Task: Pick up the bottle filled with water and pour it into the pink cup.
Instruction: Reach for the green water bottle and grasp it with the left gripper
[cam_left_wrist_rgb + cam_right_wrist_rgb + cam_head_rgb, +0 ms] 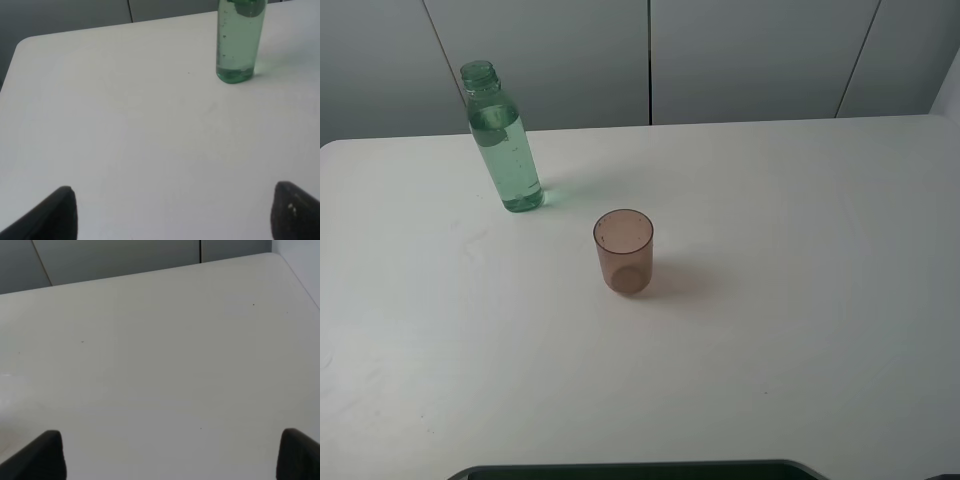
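Bottle [505, 140] pickup is not yet begun: we are holding our left gripper [172, 212] spread wide and empty, facing it at the far left of the table [800, 330], and our right gripper [172, 455] equally spread over the tabletop. The pink cup [623, 252] is standing nearer, right of the bottle. Being uncapped, the bottle is risking a spill if we squeeze or tilt early. Only fingertips [55, 215] are showing; the high view is missing both arms.

The high camera is looking steeply down on the table [800, 330]. Both wrist cameras are facing low across it, closer; only the left one is sharing the bottle [239, 45] with the high view.
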Available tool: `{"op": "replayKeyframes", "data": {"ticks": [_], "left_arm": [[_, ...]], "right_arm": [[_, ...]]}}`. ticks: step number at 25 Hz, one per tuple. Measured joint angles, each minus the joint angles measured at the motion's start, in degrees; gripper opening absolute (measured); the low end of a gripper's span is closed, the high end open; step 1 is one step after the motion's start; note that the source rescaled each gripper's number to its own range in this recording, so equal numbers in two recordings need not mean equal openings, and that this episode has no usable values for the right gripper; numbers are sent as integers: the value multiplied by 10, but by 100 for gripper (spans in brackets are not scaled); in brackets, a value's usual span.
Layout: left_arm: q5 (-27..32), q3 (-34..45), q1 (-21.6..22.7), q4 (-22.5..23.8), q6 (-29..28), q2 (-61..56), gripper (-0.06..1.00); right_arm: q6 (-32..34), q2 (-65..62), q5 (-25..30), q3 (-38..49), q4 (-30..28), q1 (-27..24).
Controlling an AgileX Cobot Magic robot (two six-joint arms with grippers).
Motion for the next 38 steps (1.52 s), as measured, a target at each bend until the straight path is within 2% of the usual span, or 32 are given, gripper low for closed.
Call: {"op": "replayKeyframes", "data": {"ticks": [17, 22, 27, 36, 38], "left_arm": [[-2, -14, 0, -10, -5, 0, 100], [-41, -46, 0, -13, -5, 4, 100], [-155, -48, 0, -15, -5, 62, 100], [-446, -48, 0, -17, -5, 240, 100], [-535, -39, 0, -18, -3, 281, 100]], "right_arm": [[0, 0, 0, 0, 0, 0], [0, 0, 0, 0, 0, 0], [0, 0, 0, 0, 0, 0], [0, 0, 0, 0, 0, 0], [0, 0, 0, 0, 0, 0]]}}
